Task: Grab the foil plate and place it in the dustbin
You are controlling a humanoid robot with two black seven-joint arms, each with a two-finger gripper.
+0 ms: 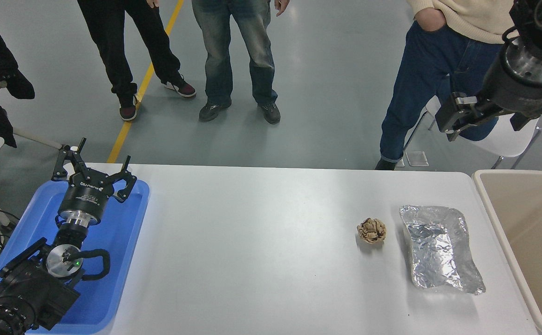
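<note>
Lying on white table [261,242]: foil plate [440,249], beside dustbin [522,232].

Count on the table [261,242]: one foil plate [440,249], one crumpled paper ball [371,230], one blue tray [112,242]. One dustbin [485,195] at the right end. Two claws: left [91,174], right [452,118]. Three persons standing beyond.
</note>
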